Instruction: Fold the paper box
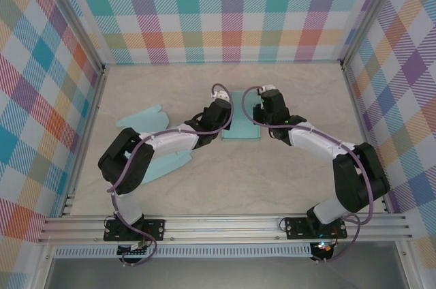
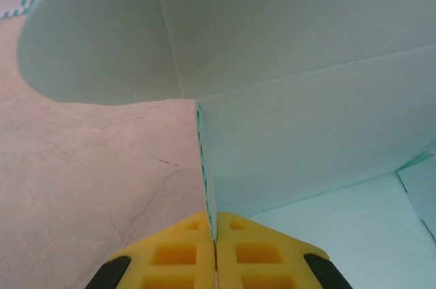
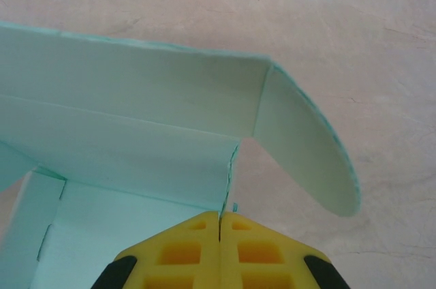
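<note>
**Workpiece.** The paper box (image 1: 242, 131) lies near the middle of the table (image 1: 306, 173), between the two arms. It is partly erected, with its floor flat on the surface and at least one long wall (image 3: 129, 132) standing up. In the right wrist view this wall ends in a rounded flap (image 3: 310, 159) bent forward at a crease. The left wrist view shows a similar flap (image 2: 102, 43) jutting over the table. Whether both flaps belong to the same wall cannot be told for certain.

**Claws.** The left claw (image 2: 215, 224) is clamped on the vertical end edge of a wall panel, with only the card between its fingers. The right claw (image 3: 220, 219) is clamped on a panel edge in the same way.

**Surroundings.** Loose teal sheets (image 1: 142, 118) lie to the left, well apart from the box.

**Hazards (judgement).**
- Each grip is at the very edge of thin card, so a sideways pull may let the card slip out or tear.
- Uneven motion of the two arms may twist the wall and bend it off its crease.
- Nothing pins the floor, so the box may slide or lift.
- The untucked flaps may spring outward and block the fold.
</note>
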Controlling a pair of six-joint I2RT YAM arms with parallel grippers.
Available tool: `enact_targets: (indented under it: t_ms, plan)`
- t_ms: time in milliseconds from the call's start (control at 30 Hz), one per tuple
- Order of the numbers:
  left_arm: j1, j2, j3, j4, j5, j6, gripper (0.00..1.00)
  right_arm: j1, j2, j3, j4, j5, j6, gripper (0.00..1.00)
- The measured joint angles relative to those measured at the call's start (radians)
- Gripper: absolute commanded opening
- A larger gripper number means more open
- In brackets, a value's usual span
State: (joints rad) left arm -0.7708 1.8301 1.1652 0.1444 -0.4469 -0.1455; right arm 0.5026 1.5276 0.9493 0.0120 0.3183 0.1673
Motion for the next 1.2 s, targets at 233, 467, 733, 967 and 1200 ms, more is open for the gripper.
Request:
enact_targets:
  t_ms: [233,467,733,967,1200]
  plan:
    - [0.000,0.017,0.000,0.000,-0.020,-0.095,0.08,0.000,0.029,-0.001,0.024,-0.014,0.036,0.00]
    - [0.000,0.040,0.000,0.015,-0.031,-0.161,0.08,0.002,0.043,-0.014,0.063,-0.023,0.088,0.00]
    - [-0.010,0.060,0.000,0.012,-0.037,-0.207,0.08,0.011,0.041,-0.067,0.102,-0.023,0.119,0.00]
    - [-0.021,0.055,-0.029,0.027,-0.049,-0.213,0.10,0.027,-0.015,-0.149,0.145,-0.023,0.136,0.00]
    - [-0.043,0.032,-0.114,0.040,-0.028,-0.237,0.19,0.051,-0.039,-0.253,0.177,-0.039,0.143,0.00]
